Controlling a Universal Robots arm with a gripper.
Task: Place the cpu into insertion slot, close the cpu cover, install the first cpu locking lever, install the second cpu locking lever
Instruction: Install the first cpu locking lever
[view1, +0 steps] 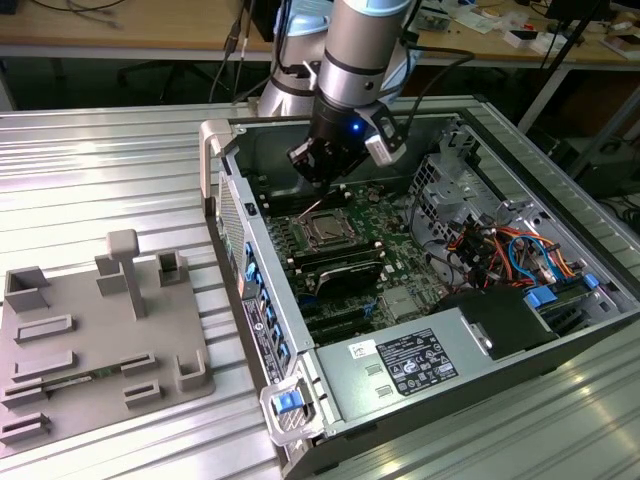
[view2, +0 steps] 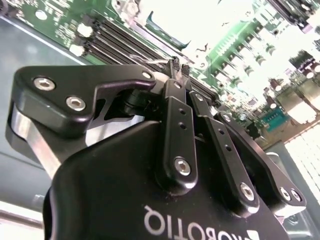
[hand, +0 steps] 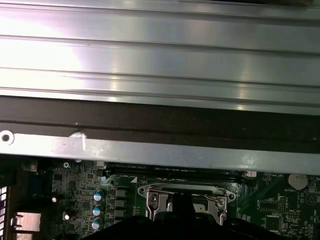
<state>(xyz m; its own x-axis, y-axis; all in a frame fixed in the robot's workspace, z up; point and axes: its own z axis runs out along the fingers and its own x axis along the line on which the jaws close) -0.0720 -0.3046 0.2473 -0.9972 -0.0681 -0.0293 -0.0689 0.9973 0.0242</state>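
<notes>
The gripper hangs over the open computer case with its two black fingers drawn together at the tips. Whether something thin is pinched between them, I cannot tell. In the exterior view it sits just above the socket area without touching the board.

Directly below it, the cpu appears to lie already seated in the insertion slot, a dull square inside a thin silver rim on the green circuit board. In the first wrist view a silver frame, most likely the cpu cover, borders the socket. Its centre is hidden behind the gripper, so whether it lies fully flat is unclear.

Judging by their look, these parts need care. The chip is light, stiff and flat, with a delicate underside, so it is best held by its opposite edges only. The cover is thin, rigid sheet metal on a hinge and should be pressed at its free edge. The locking levers would be springy wire, taken near their bent ends.

Farther out, the case rests on a ribbed metal surface, and a grey fixture plate lies at the exterior view's left.
</notes>
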